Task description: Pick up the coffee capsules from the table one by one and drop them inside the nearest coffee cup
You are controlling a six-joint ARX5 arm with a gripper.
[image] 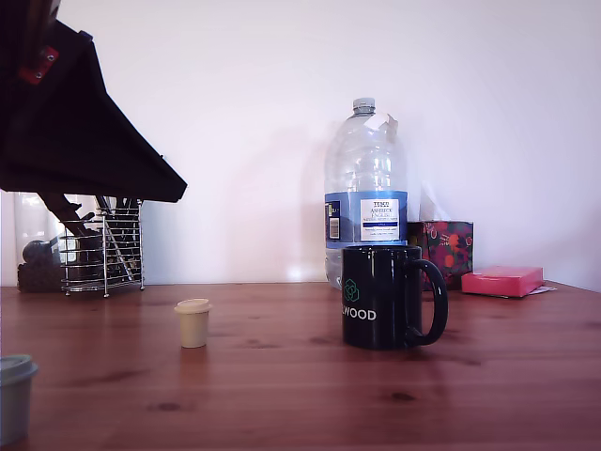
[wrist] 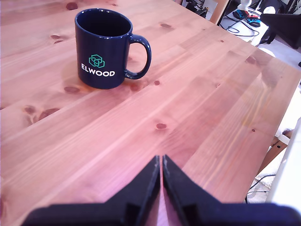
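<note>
The black coffee cup [image: 380,296] with white lettering stands mid-table, its handle toward the exterior view's right. The wrist view looks down into the coffee cup [wrist: 104,49], and it appears empty. A cream-beige coffee capsule [image: 192,322] stands on the wood to the cup's left in the exterior view. A grey-teal capsule [image: 14,396] sits close to the camera at the lower left edge, partly cut off. My gripper [wrist: 161,162] is shut with nothing between its fingers. It hangs high above the table at the exterior view's upper left [image: 174,191], away from cup and capsules.
A large clear water bottle [image: 365,193] stands right behind the cup. A wire utensil holder [image: 101,252] is at the back left, and a floral box [image: 446,246] and a pink box [image: 502,280] at the back right. The table edge [wrist: 282,113] shows in the wrist view.
</note>
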